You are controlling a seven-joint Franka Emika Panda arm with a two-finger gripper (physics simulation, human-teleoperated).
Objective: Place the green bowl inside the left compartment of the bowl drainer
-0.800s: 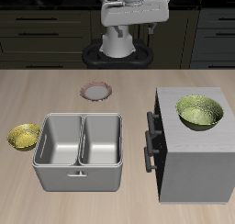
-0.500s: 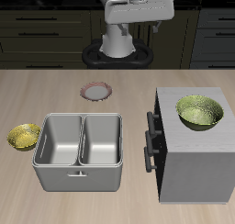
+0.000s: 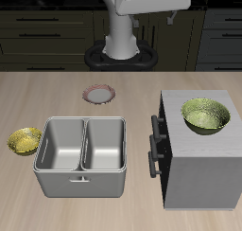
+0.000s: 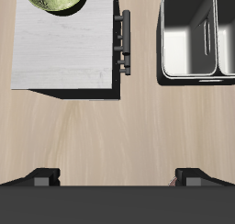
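Left to right across the table — a small yellow bowl (image 3: 25, 140), the two-well bowl drainer (image 3: 83, 155) with both wells bare, a pink-rimmed plate (image 3: 99, 94) behind it, and the green bowl (image 3: 207, 117) resting on top of a grey box (image 3: 197, 168) — gripper (image 4: 117, 178) fingers spread apart, holding nothing.

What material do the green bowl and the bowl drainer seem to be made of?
The green bowl: probably glazed ceramic or hammered metal; its dimpled inside shines. The bowl drainer: apparently brushed grey metal, with smooth walls showing soft reflections.
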